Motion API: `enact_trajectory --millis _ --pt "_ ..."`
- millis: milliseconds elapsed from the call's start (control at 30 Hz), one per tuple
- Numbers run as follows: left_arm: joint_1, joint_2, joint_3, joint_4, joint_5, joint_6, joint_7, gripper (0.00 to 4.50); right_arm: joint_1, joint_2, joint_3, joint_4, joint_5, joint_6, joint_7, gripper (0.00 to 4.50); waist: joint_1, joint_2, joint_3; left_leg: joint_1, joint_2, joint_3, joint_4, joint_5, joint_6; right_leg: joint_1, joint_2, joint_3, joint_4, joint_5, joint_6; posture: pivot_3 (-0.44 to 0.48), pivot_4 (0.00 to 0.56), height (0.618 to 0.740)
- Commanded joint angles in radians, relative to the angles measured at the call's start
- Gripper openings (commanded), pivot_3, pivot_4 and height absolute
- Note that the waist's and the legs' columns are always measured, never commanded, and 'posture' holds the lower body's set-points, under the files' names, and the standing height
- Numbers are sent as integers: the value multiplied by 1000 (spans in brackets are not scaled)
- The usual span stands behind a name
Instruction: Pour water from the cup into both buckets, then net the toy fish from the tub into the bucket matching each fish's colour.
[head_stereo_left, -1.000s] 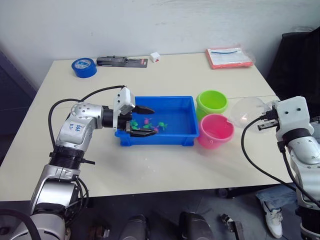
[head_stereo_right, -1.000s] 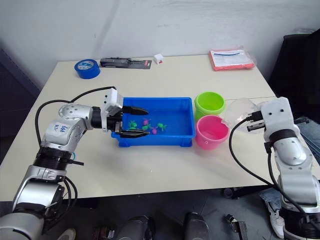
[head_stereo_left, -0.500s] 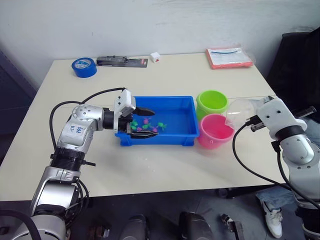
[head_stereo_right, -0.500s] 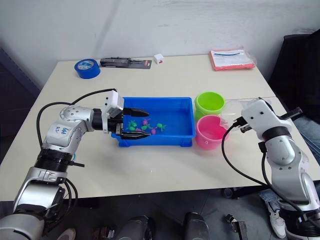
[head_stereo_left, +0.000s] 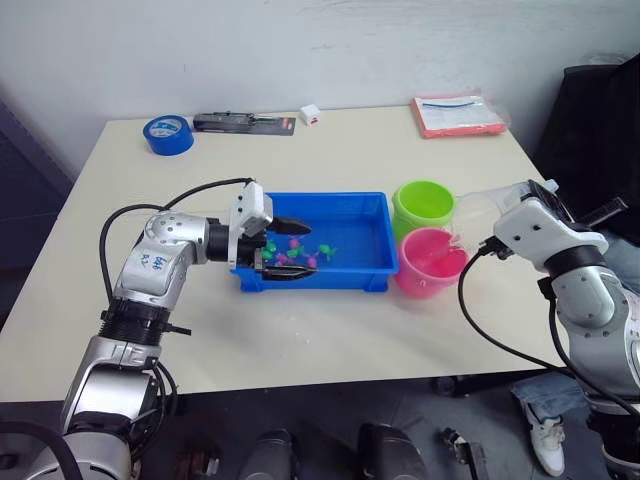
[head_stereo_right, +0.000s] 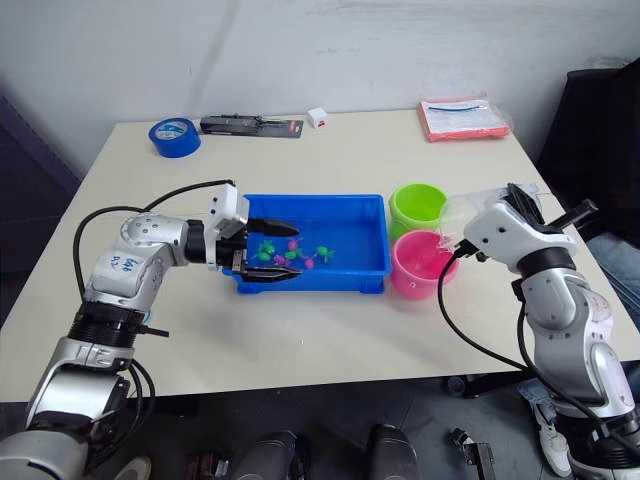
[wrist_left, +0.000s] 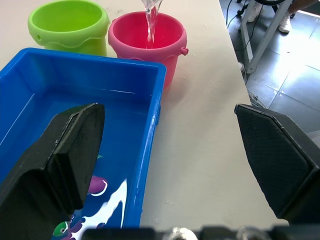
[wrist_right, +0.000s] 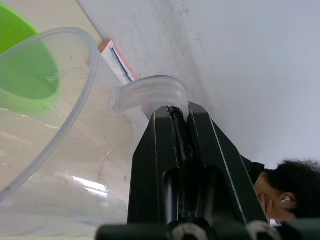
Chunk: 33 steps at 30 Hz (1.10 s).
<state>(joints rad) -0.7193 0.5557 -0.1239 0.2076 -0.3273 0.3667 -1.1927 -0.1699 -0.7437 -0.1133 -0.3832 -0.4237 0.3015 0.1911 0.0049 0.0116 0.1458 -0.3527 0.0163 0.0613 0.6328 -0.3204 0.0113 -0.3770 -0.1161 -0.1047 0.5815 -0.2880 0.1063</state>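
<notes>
A pale surface (head_stereo_left: 330, 320) carries a blue tub (head_stereo_left: 345, 275) near its middle. Tiny pink and green fish (head_stereo_left: 300, 252) lie in the tub's left part. Just right of the tub stand two buckets, touching each other: the green bucket (head_stereo_left: 423, 205) farther away, the pink bucket (head_stereo_left: 430, 262) nearer.

The right gripper (wrist_right: 184, 130) is clamped on the handle of the clear cup (head_stereo_left: 478, 212). The cup is tilted over toward the left, its spout above the pink bucket, and a thin stream of water (wrist_left: 151, 25) falls into that bucket.

The left gripper (head_stereo_left: 285, 248) hovers well above the tub's left end with its two black fingers (wrist_left: 60, 150) spread wide. It holds nothing, with the fish well below it.

At the far edge of the surface lie a blue tape roll (head_stereo_left: 167, 134), a dark flat tool (head_stereo_left: 245, 123), a small white cube (head_stereo_left: 310, 114) and an orange packet (head_stereo_left: 458, 114).
</notes>
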Motion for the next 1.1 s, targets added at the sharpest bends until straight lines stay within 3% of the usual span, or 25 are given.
enact_trajectory --millis 33,467,967,1100 --pt "2 8 19 -35 -8 -1 2 4500 -17 -8 -13 -8 -36 -28 -3 608 0 0 0 0 0 0 0 0 0 0 0 0 0 0 0 0 150 737" --pt "9 12 18 -42 -8 1 0 4500 -27 26 -26 -2 -32 -22 11 608 -1 0 0 0 0 0 1 0 0 0 0 0 0 0 0 0 150 737" --pt "15 21 23 -42 -7 3 3 4500 -125 265 -201 11 224 254 14 608 -4 0 0 0 0 0 2 0 0 0 0 1 3 0 0 0 150 737" --pt "5 19 53 -19 -23 30 27 4500 -231 292 -207 92 259 299 -23 608 -7 0 0 1 0 0 2 0 0 0 0 1 3 0 0 0 150 737"
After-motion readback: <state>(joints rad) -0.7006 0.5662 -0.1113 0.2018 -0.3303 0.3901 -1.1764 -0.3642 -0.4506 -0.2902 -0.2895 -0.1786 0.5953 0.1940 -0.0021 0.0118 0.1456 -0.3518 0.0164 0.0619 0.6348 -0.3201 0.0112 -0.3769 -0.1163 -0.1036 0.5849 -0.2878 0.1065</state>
